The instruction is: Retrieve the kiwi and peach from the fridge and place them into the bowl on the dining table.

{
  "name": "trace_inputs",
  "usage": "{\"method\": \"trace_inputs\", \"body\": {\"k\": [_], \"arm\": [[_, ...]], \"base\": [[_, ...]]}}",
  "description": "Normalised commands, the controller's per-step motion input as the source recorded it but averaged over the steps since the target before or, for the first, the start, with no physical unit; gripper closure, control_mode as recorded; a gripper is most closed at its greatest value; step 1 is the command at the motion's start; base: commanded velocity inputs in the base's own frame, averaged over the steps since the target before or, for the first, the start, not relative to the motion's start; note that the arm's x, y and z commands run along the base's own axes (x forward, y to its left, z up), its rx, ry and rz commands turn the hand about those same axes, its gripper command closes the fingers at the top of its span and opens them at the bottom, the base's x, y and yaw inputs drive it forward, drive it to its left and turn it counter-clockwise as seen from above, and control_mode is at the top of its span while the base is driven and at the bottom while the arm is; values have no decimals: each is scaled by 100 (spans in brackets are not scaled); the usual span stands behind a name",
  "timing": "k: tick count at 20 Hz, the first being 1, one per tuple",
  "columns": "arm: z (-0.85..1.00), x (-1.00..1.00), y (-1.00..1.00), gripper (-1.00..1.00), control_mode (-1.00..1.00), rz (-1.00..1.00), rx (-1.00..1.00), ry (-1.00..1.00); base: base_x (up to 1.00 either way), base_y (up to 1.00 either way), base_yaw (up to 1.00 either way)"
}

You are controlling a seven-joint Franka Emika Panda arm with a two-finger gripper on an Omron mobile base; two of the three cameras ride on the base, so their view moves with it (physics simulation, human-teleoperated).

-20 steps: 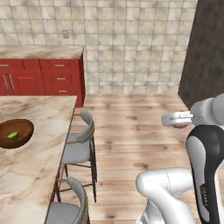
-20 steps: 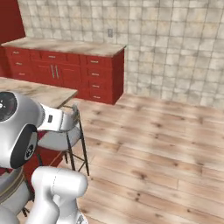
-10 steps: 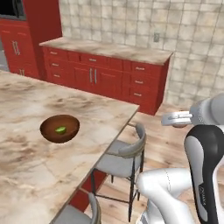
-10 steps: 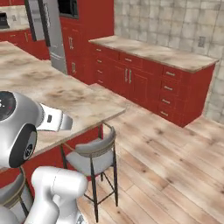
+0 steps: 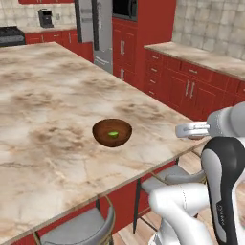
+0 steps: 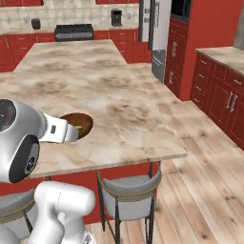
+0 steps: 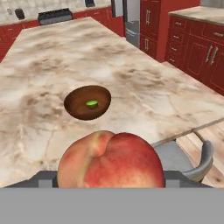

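The claw (image 7: 111, 177) grips one peach (image 7: 111, 161) — round, pinkish-red, creased — whose bulk hides both fingertips. Beyond it, one shallow wood-brown bowl (image 7: 87, 102) sits on the veined marble dining table (image 7: 48, 74), holding one small green kiwi (image 7: 92, 104). Two grey stools (image 5: 79, 228) tuck under the near edge, partly cut off. The silver fridge (image 5: 95, 28) stands far back.

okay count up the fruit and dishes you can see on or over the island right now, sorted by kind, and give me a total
Peach: 1, held in the tool, short of the dining table
Kiwi: 1, lying in the bowl
Bowl: 1, on the dining table
Total: 3
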Motion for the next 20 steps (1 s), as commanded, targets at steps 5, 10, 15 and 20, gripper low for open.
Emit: {"method": "trace_inputs", "body": {"k": [5, 10, 15, 20], "arm": [[0, 0, 0, 100, 100, 0, 0, 0], [0, 0, 0, 100, 100, 0, 0, 0], [0, 0, 0, 100, 100, 0, 0, 0], [0, 20, 1, 100, -100, 0, 0, 3]], "base": [[94, -1, 67], [100, -1, 42], [85, 0, 20], [44, 0, 0]]}}
